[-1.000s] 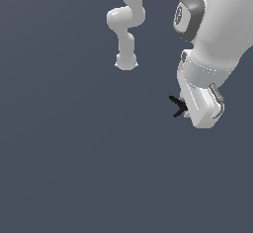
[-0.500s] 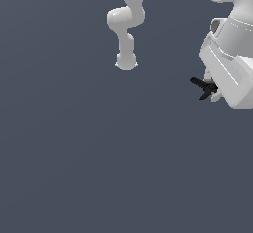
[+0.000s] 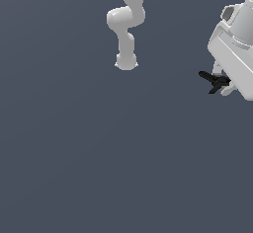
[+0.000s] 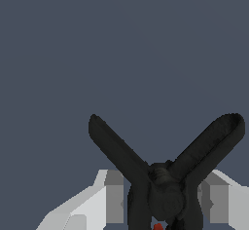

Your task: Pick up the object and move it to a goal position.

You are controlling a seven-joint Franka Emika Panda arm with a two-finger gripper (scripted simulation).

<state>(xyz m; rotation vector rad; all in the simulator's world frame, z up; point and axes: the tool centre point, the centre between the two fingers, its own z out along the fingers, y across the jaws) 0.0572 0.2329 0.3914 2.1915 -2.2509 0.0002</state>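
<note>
The object is a small black clamp (image 3: 212,81) with thin splayed prongs. In the exterior view it sticks out from my white gripper (image 3: 223,84) at the view's right edge, held clear of the grey surface. My gripper is shut on it. In the wrist view the clamp (image 4: 163,175) fills the space between my two pale fingers (image 4: 109,195), its two prongs spread in a V, with a small red tip (image 4: 158,226) at its base. My gripper (image 4: 163,202) grips the clamp's body.
The arm's white base and lower links (image 3: 126,34) stand at the back middle of the exterior view. The flat dark grey floor (image 3: 99,153) spreads around them. No goal marker shows.
My gripper with the clamp has moved toward the exterior view's right and upward over the last second. The clamp stays held between the fingers.
</note>
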